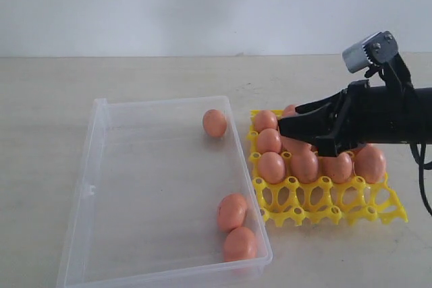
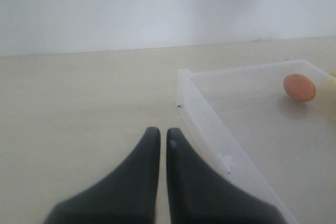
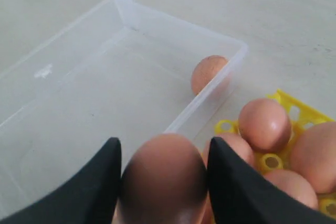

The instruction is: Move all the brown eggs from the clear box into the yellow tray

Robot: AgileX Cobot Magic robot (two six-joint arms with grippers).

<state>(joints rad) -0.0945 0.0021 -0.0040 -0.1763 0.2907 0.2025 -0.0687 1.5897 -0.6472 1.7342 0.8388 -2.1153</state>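
Note:
My right gripper (image 1: pixel 283 126) hangs over the left part of the yellow tray (image 1: pixel 324 210), shut on a brown egg (image 3: pixel 164 174) held between its black fingers (image 3: pixel 107 166). Several brown eggs (image 1: pixel 271 166) sit in the tray's back rows. Its front row of cups is bare. Three eggs lie in the clear box (image 1: pixel 162 101): one at the far right corner (image 1: pixel 214 123) and two near the front right (image 1: pixel 231 211). My left gripper (image 2: pixel 159 132) is shut with nothing in it, above the table beside the box's outer wall (image 2: pixel 210 124).
The pale tabletop (image 1: pixel 54 112) surrounds the box and the tray, with a white wall behind. The box's latch tab (image 1: pixel 88 190) sticks out on its left side. The right arm's cable (image 1: pixel 424 180) hangs at the right edge.

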